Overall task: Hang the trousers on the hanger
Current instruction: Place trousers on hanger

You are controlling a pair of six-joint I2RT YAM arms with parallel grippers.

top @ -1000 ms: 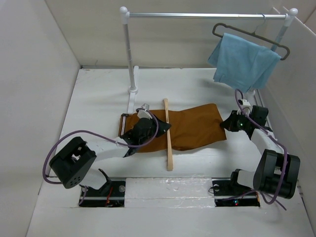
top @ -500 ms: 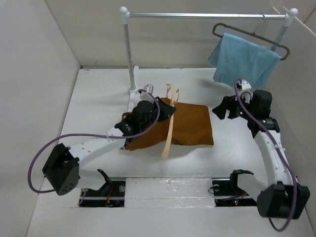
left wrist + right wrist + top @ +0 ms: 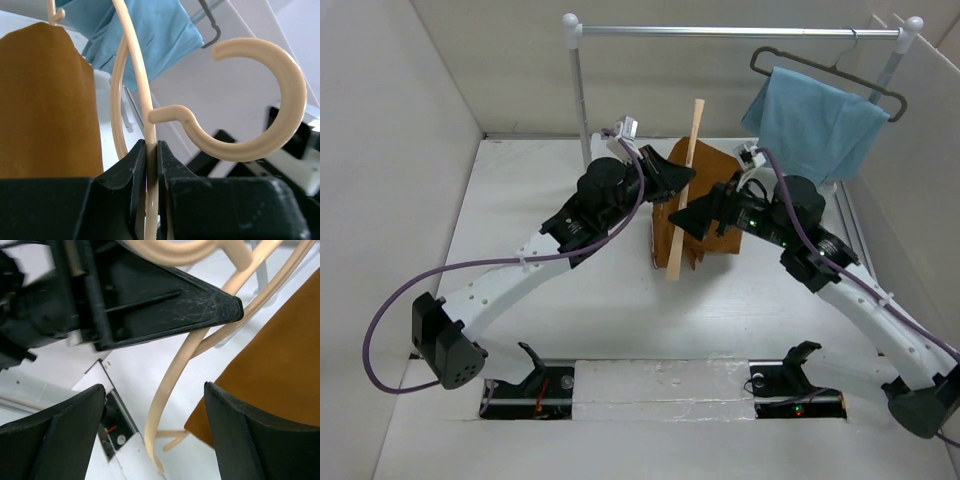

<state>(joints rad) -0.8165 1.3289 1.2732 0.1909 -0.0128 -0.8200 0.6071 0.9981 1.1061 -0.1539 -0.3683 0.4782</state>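
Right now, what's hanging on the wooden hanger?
The brown trousers hang from the hanger, held up by the left gripper. The cloth hides the part of the hanger that carries them.

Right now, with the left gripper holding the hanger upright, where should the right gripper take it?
Probably the bare curved shoulder of the hanger just below the left gripper, approached from the right: it lies between the right gripper's open fingers, clear of the trousers.
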